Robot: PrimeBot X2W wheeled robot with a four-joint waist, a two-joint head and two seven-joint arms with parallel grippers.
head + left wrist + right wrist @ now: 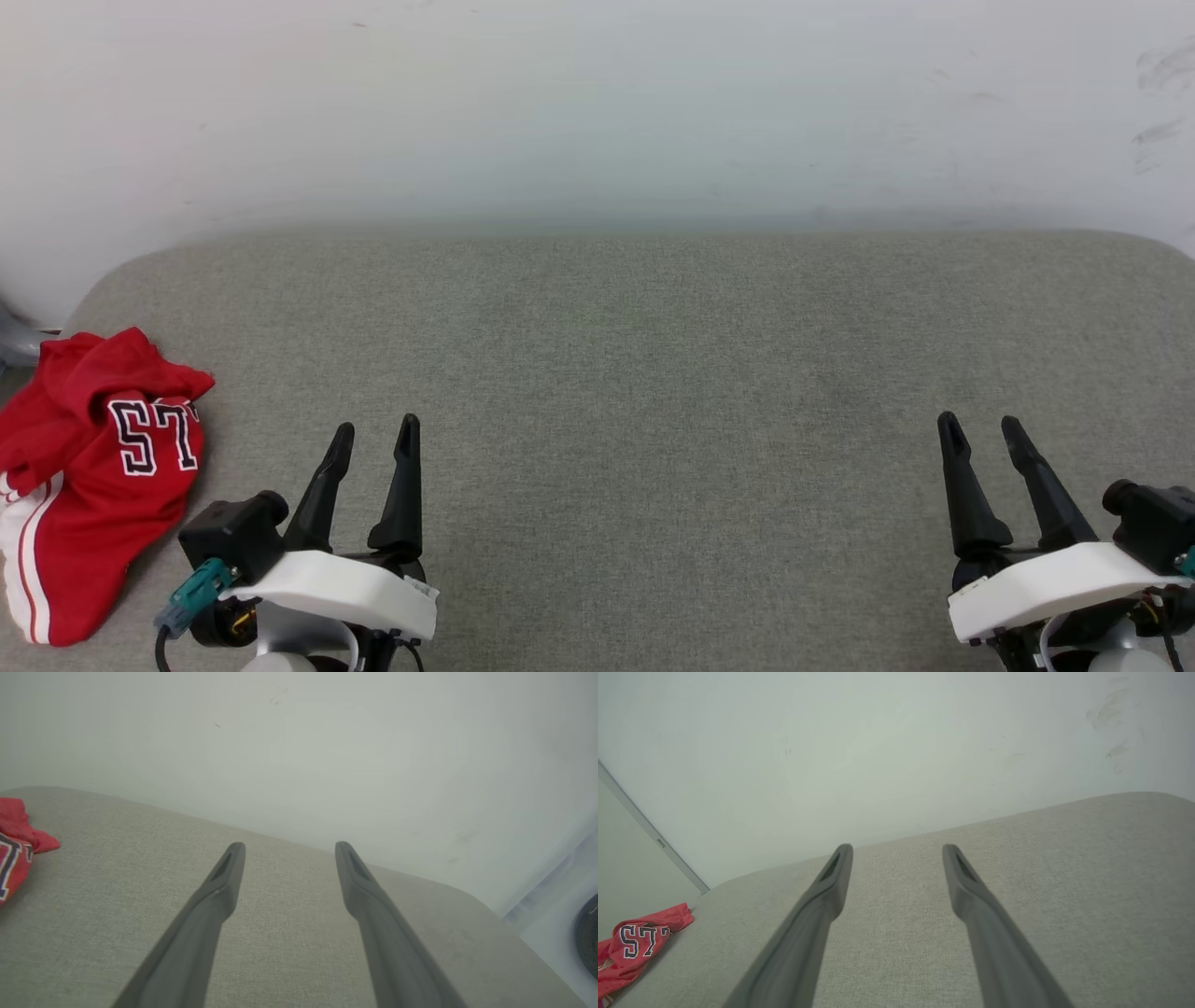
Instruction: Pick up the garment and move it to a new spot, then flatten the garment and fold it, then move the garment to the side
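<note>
place: plain indoor room (home or lab unclear) | cues: grey upholstered cushion [653, 373], scuffed white wall [597, 112]

Crumpled red jersey T-shirt [93, 485] lies on grey fabric-covered surface [653, 373], far left. Dark-fingered left gripper [375, 431] just right of it; dark-fingered right gripper [980, 425] well apart, far right. Plain white wall [597, 112] behind.

Both arms sit low and apart—the left end effector [377, 431] and the right end effector [980, 425] each point forward, dark fingers [224, 872] spread wide—holding nothing.
</note>
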